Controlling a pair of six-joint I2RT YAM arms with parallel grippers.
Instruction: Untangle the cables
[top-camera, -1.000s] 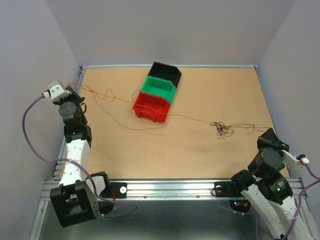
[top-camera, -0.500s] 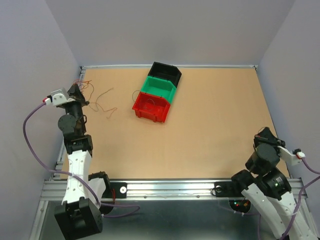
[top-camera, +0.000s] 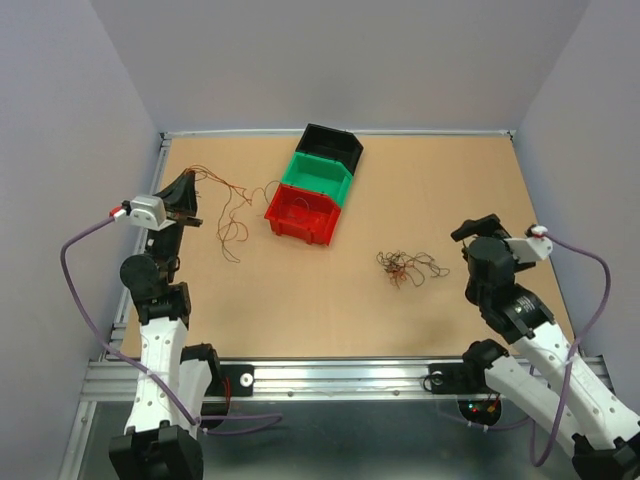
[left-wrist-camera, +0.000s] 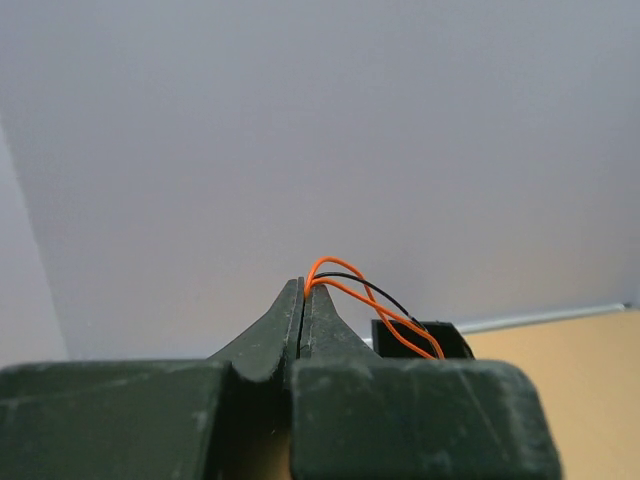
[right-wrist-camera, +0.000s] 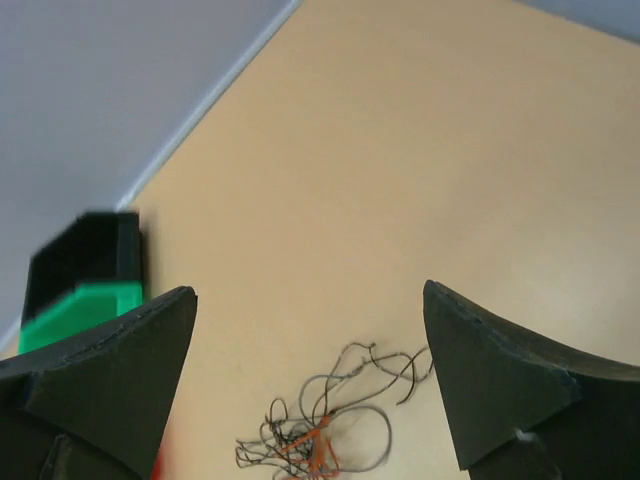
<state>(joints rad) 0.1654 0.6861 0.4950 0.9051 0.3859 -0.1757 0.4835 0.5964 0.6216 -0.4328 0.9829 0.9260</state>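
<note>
The cables are in two lots. A small curly tangle (top-camera: 404, 268) of dark and orange wires lies on the table right of centre, and in the right wrist view this tangle (right-wrist-camera: 322, 435) sits below and between my open fingers. My right gripper (top-camera: 472, 228) (right-wrist-camera: 308, 292) hovers just right of it, open and holding nothing. My left gripper (top-camera: 187, 182) (left-wrist-camera: 303, 286) is raised at the table's left edge, shut on orange and black strands (left-wrist-camera: 337, 262). Those strands (top-camera: 232, 205) trail in loops down to the table.
A black bin (top-camera: 331, 146), a green bin (top-camera: 319, 177) and a red bin (top-camera: 301, 215) stand in a diagonal row at the back centre. The green bin (right-wrist-camera: 82, 303) and the black bin (right-wrist-camera: 88, 250) show at the left of the right wrist view. Walls enclose the table (top-camera: 420, 180).
My right gripper has opened and swung from the table's near right corner toward the middle. The tangle now lies loose on the table. My left gripper moved right, still shut on its strands.
</note>
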